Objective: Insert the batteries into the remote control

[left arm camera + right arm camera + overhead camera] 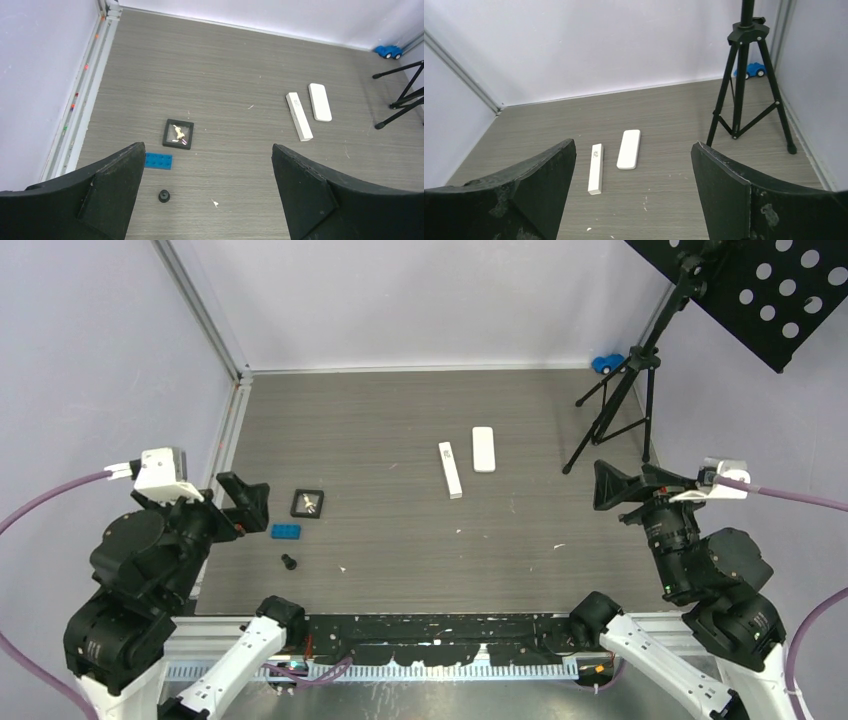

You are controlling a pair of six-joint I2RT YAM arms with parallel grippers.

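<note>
Two white remotes lie mid-table: a slim long one and, just right of it, a wider rounded one. A small black tray at the left holds tiny thin items, likely the batteries, too small to tell clearly. My left gripper is open and empty, hovering left of and nearer than the tray. My right gripper is open and empty, well right of the remotes.
A blue toy brick and a small black knob lie near the tray. A black tripod stands at the back right under a perforated panel. A blue toy car sits by the back wall.
</note>
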